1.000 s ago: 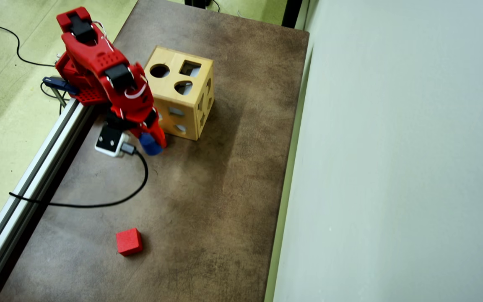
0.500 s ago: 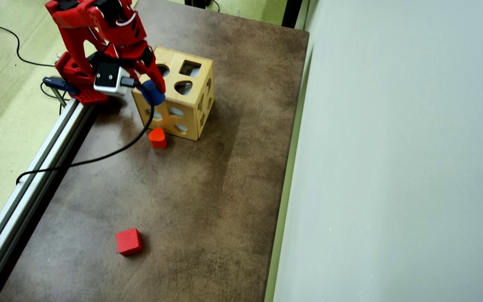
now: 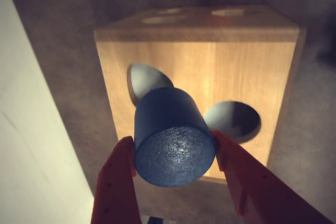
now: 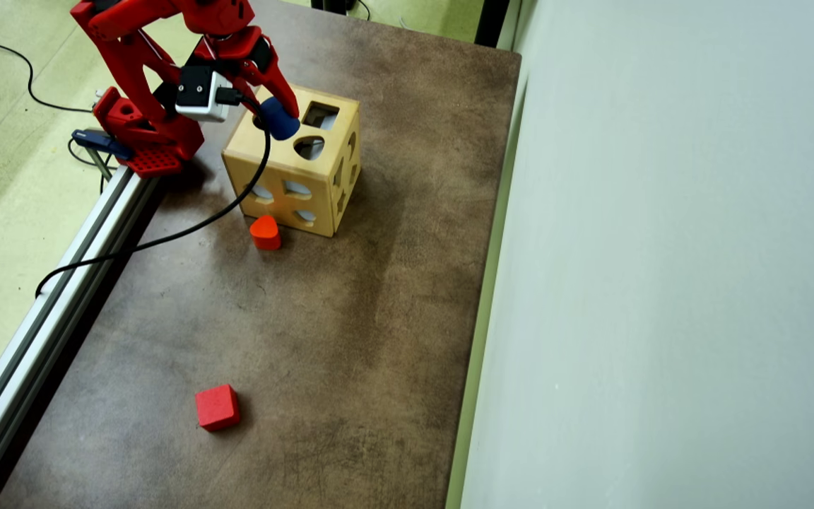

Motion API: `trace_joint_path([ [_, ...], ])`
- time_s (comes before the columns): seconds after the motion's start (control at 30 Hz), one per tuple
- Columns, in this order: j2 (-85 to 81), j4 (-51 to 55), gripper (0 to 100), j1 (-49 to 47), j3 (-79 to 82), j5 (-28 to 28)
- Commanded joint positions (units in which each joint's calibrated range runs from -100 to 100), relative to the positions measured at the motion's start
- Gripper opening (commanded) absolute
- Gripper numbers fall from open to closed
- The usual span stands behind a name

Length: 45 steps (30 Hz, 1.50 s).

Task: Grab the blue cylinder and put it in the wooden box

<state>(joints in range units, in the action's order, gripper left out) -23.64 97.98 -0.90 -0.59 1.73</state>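
My red gripper is shut on the blue cylinder, whose flat round end faces the wrist camera. Beneath it lies the top face of the wooden box; a half-round cut-out shows to the cylinder's upper left and a round one to its right. In the overhead view the gripper holds the blue cylinder over the left part of the wooden box's top, covering the round hole there. The square and half-round cut-outs stay visible to the right of it.
An orange-red rounded block stands on the brown table just in front of the box. A red cube lies nearer the front. A black cable trails from the wrist camera to the aluminium rail on the left.
The gripper has risen from beside the box, carrying the blue cylinder up and over the box's top. The orange-red block it hid came into view.
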Motion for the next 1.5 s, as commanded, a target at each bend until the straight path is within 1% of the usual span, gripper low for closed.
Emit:
trace_joint_path([
  [0.0,-7.91,0.17,21,-2.52,1.84,-0.24],
  [0.17,-13.0,0.01,21,-7.05,6.76,0.2],
  [0.33,-16.31,0.17,21,-6.75,12.48,3.76],
  [0.47,-17.84,0.17,21,-6.68,16.15,3.81],
  [0.93,-17.16,0.01,21,-6.46,17.67,3.96],
  [1.23,-16.91,-0.23,21,-4.53,18.92,4.0],
  [1.47,-12.58,-0.23,21,-4.6,18.39,4.0],
])
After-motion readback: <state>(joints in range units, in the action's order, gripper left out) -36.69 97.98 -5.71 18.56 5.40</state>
